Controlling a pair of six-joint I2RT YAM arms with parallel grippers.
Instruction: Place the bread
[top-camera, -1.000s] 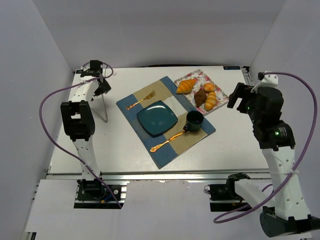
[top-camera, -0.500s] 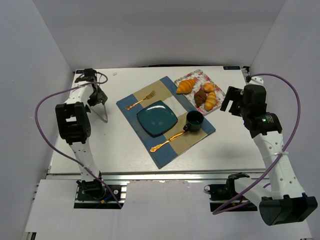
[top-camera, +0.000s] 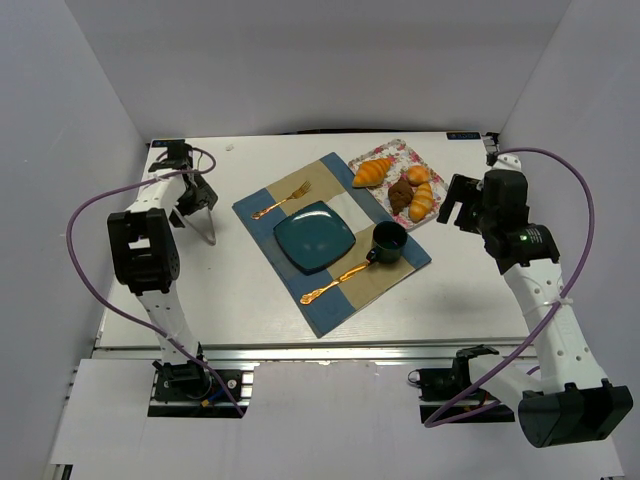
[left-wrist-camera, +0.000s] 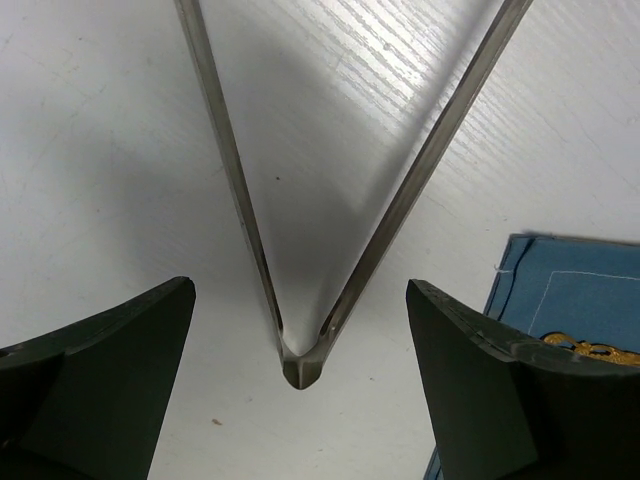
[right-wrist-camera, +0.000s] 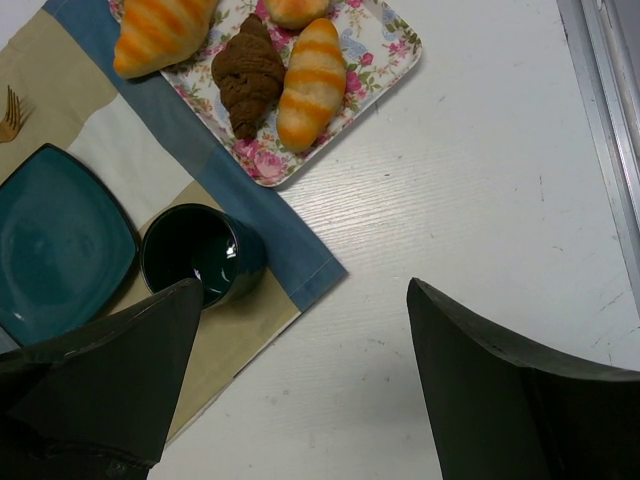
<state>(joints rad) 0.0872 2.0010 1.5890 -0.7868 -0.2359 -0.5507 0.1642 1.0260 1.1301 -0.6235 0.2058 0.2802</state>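
The white desk (top-camera: 250, 290) shows a faint wood grain in both wrist views, with a few small dark specks. Plain pale grey panels enclose it: the left wall (top-camera: 60, 200) rises beside the desk's left edge, the back wall (top-camera: 330, 60) behind its far edge, and the right wall (top-camera: 590, 90) along its right edge. A metal rail (top-camera: 330, 349) runs along the desk's near edge, with a flat white board (top-camera: 330, 420) just below it. The light is soft and even. A dim shadow lines the desk's far edge.
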